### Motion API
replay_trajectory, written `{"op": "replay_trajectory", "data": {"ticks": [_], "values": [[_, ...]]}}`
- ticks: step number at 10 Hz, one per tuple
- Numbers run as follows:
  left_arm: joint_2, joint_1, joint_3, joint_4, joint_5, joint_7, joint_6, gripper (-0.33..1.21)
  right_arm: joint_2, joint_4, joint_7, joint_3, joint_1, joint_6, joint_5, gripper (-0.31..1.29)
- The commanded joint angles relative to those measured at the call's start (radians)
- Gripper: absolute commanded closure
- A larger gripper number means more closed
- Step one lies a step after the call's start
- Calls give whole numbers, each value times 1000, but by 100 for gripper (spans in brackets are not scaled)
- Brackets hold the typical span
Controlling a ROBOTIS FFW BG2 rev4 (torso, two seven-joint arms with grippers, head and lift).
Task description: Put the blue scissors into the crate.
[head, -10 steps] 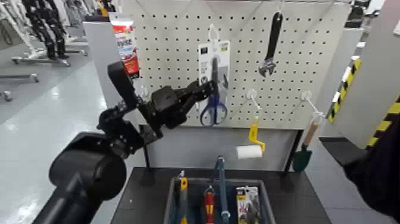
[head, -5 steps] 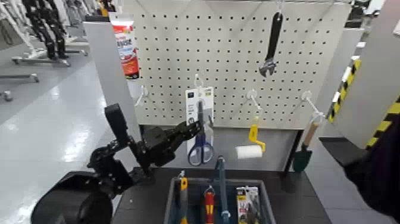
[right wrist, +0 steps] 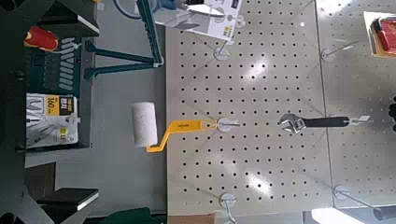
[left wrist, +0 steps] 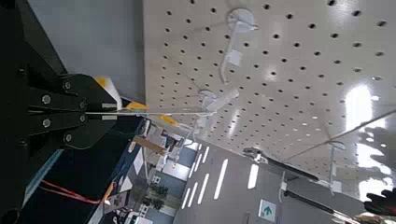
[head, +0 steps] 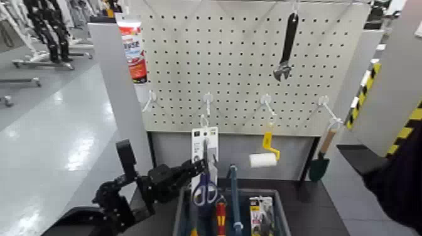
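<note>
1. The left gripper (head: 202, 166) pinched the tall white retail card (head: 196, 145) at its side, its fingers pressed together; the blue-handled scissors (head: 205, 193) hung upright, loops down, presumably for lowering straight in.
2. They were at the left part of the grey plastic crate with low walls (head: 282, 219), to one side of its blue central handle bar (head: 234, 196), likely so the card would miss it.
3. The right gripper (right wrist: 89, 114) waited at the crate's other side, fingers spread, empty.
4. Counted: one pair of scissors, one crate; on hooks, one black-handled wrench (head: 286, 47), one yellow-handled white paint roller (head: 263, 160), one green trowel (head: 319, 167).
</note>
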Motion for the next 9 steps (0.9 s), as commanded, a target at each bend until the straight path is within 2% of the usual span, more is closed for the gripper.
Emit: {"op": "replay_trajectory", "data": {"ticks": [1,6,7,8,9], "values": [[-3,10,-23,76,-1,-7,-2,118,1,1,0,0,0,-2,0,10],[-3,0,-78,157,-8,-15,-14,118,1,6,1,-1,-3,-6,0,10],[-3,0,-78,160,-14,-13,-8,110,-1,8,1,-3,-3,-6,0,10],[-1,-1,-75,158,-36,-13,1,65,1,8,1,-3,-3,-6,0,10],[-1,-3,-78,157,-36,-15,12,3,-1,8,1,-3,-3,-8,0,10]]}}
